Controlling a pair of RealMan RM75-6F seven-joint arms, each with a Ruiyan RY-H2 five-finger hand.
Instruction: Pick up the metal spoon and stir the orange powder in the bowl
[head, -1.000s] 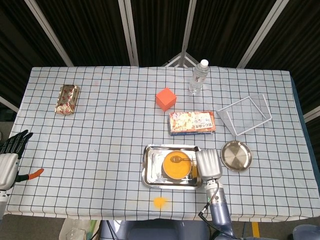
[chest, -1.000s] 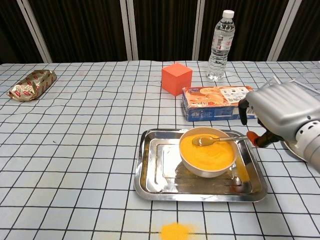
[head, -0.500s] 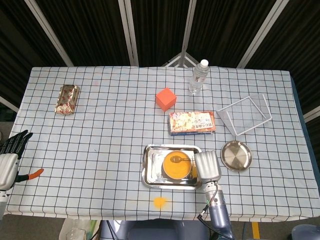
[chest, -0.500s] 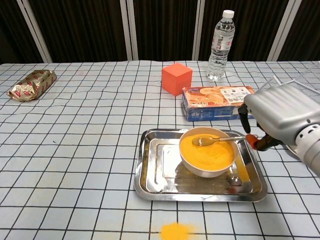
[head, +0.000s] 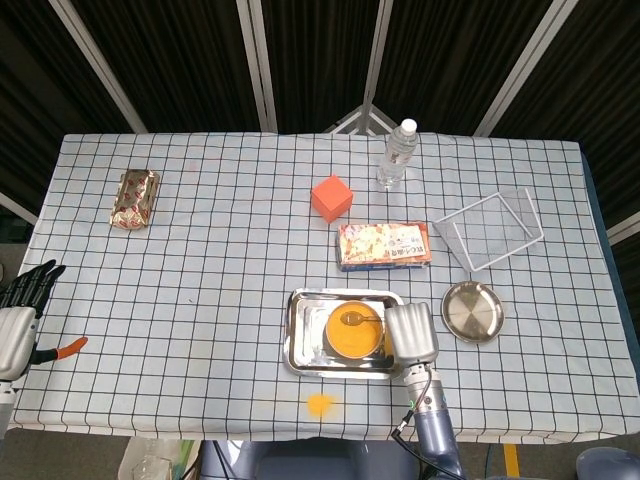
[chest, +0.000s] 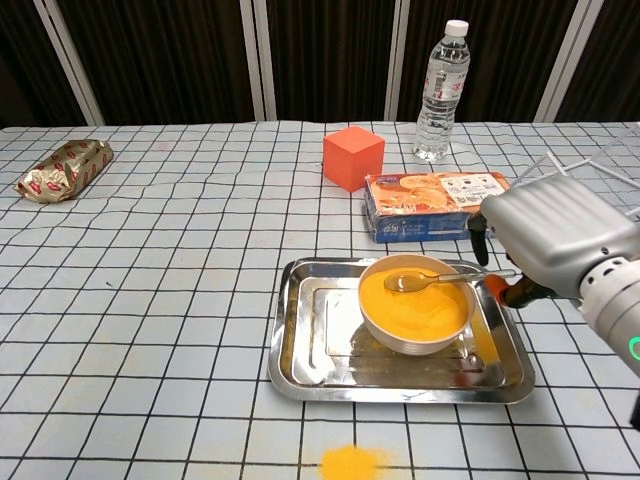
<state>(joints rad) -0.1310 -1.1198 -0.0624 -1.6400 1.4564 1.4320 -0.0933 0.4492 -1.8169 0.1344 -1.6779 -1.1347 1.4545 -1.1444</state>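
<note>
The metal spoon (chest: 425, 280) lies across the white bowl (chest: 415, 325), with its scoop sitting on the orange powder (chest: 415, 303) and its handle poking out over the rim toward 3 o'clock. The bowl stands inside a shiny steel tray (chest: 300, 340) near the front edge of the table. The right hand (chest: 545, 240) is at 3 o'clock of the bowl, right at the end of the spoon handle. I cannot tell if its fingers are holding the handle, because the back of the hand hides them. The left hand (head: 22, 310) is far away at the table's left edge, with its fingers spread out and nothing in them.

A little pile of spilled orange powder (chest: 348, 463) lies on the checked cloth at 6 o'clock of the tray. At 12 o'clock of the tray there is a snack box (chest: 435, 205), then an orange cube (chest: 353, 157) and a water bottle (chest: 440, 95) farther back
</note>
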